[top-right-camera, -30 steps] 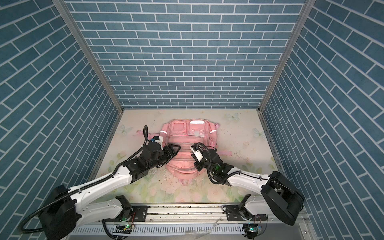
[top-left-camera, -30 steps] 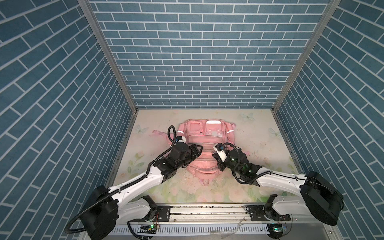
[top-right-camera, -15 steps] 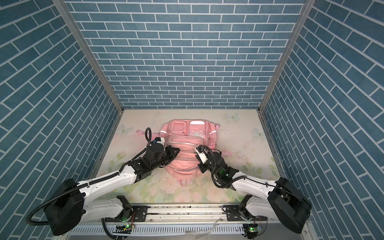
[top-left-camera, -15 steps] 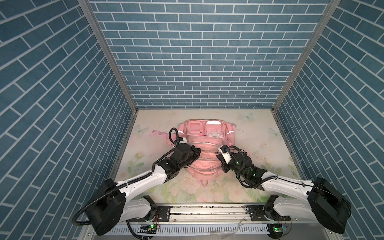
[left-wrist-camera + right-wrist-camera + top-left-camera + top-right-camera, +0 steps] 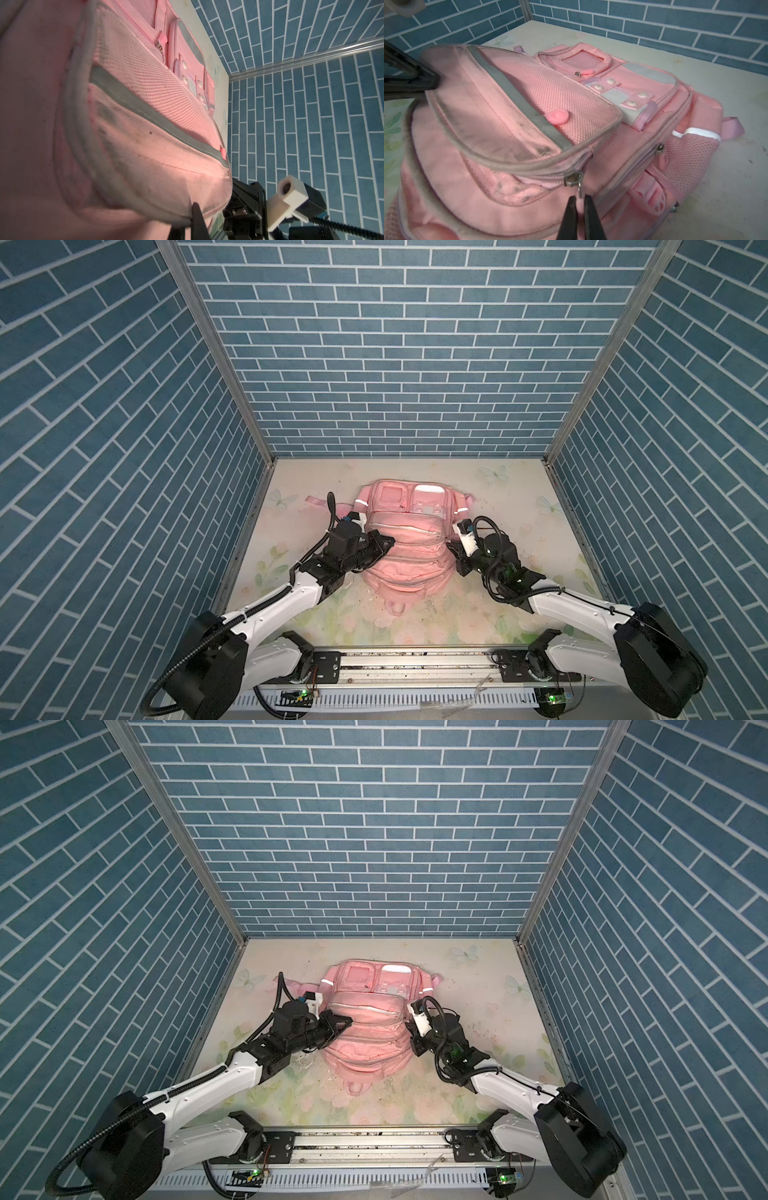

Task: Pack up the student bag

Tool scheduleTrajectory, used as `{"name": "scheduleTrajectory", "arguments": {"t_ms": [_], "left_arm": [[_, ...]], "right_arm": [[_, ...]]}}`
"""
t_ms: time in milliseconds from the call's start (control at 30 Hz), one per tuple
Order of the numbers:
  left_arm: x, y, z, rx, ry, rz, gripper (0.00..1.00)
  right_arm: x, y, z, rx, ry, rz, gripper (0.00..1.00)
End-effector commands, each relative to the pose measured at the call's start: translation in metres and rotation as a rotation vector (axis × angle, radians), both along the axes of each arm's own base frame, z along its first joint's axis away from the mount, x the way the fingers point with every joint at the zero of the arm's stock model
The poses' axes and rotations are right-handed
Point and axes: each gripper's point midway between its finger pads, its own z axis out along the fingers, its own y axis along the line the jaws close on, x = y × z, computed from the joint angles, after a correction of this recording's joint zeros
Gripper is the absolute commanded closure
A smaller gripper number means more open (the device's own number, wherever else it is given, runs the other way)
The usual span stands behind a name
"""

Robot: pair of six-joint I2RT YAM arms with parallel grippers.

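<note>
1. The large soft pink fabric student bag [image 5: 409, 531] is seen lying flat in the middle of both top views, on the pale floral-printed tabletop [image 5: 519, 497], with its pockets facing up.
2. The left gripper [image 5: 388, 542] is pressed together on the grey piped rim [image 5: 512, 166] of the front pocket, at the left side of the bag.
3. The right gripper [image 5: 579, 207] is closed on the small metal zipper pull [image 5: 575, 180] of the same pocket, at the right side of the bag. The tab is pinched between the two black tips.
4. No loose things for packing are seen on the tabletop. The filling is therefore judged as probably done, and the zip of this pocket as the step in hand.
5. A narrow gap with lighter lining is seen beside the pull, so the pocket is judged as not fully shut. Whether the zip is being opened or closed cannot be told.
6. The tabletop is enclosed by blue brick-patterned walls [image 5: 395, 364] at the left, right and upper sides of the frame, and by a metal rail [image 5: 415, 659] at the lower side.
7. Bare tabletop is found to the right of the bag and below it. A pink strap [image 5: 318, 502] lies at the bag's upper left.
</note>
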Motion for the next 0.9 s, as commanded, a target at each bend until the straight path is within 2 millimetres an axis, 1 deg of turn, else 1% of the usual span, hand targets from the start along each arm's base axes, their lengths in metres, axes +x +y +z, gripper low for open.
{"name": "scheduleTrajectory", "arguments": {"t_ms": [0,67,167,233,300,400,433,467,500,533,567,600,633,667,700,733,767,800,867], "left_arm": [[0.016,0.025,-0.003,0.059,-0.029,0.061,1.0],[0.015,0.024,-0.001,0.054,-0.032,0.046,1.0],[0.014,0.014,-0.002,0.041,-0.024,-0.009,1.0],[0.013,0.007,-0.004,0.033,-0.016,-0.031,1.0],[0.015,0.006,-0.003,0.035,-0.022,-0.021,1.0],[0.017,0.011,0.001,0.061,-0.047,0.006,1.0],[0.019,0.013,0.004,0.082,-0.061,0.013,0.92],[0.019,0.017,0.005,0.107,-0.066,0.022,0.81],[0.019,0.019,0.007,0.135,-0.079,0.02,0.65],[0.02,0.023,0.009,0.174,-0.1,0.019,0.54],[0.02,0.028,0.01,0.218,-0.111,0.027,0.48],[0.021,0.035,0.014,0.268,-0.132,0.036,0.42],[0.022,0.042,0.019,0.321,-0.168,0.04,0.31],[0.022,0.048,0.023,0.363,-0.196,0.05,0.25],[0.023,0.055,0.03,0.412,-0.245,0.056,0.18],[0.023,0.062,0.036,0.465,-0.301,0.054,0.12],[0.024,0.072,0.039,0.526,-0.339,0.065,0.12],[0.025,0.085,0.042,0.602,-0.373,0.09,0.12],[0.028,0.119,0.044,0.757,-0.413,0.176,0.12]], "right_arm": [[0.039,-0.048,-0.01,-0.03,0.061,-0.282,1.0],[0.042,-0.048,-0.013,-0.029,0.076,-0.284,1.0],[0.046,-0.038,-0.017,-0.013,0.102,-0.232,1.0],[0.05,-0.035,-0.021,-0.029,0.124,-0.231,1.0],[0.054,-0.034,-0.023,-0.039,0.136,-0.234,1.0],[0.054,-0.033,-0.016,-0.018,0.123,-0.232,1.0],[0.053,-0.033,-0.012,-0.011,0.116,-0.233,1.0],[0.052,-0.034,-0.008,-0.006,0.112,-0.233,0.95],[0.05,-0.034,-0.002,0.003,0.107,-0.227,0.9],[0.047,-0.033,0.005,0.011,0.096,-0.214,0.84],[0.045,-0.033,0.01,0.019,0.088,-0.207,0.78],[0.043,-0.034,0.017,0.028,0.074,-0.207,0.7],[0.042,-0.037,0.023,0.029,0.059,-0.215,0.62],[0.042,-0.041,0.03,0.027,0.038,-0.233,0.57],[0.043,-0.049,0.037,0.021,0.013,-0.265,0.5],[0.045,-0.059,0.046,0.016,-0.028,-0.312,0.42],[0.047,-0.068,0.055,0.016,-0.068,-0.351,0.33],[0.05,-0.083,0.064,0.014,-0.112,-0.407,0.22],[0.055,-0.111,0.074,0.007,-0.17,-0.503,0.18]]}}
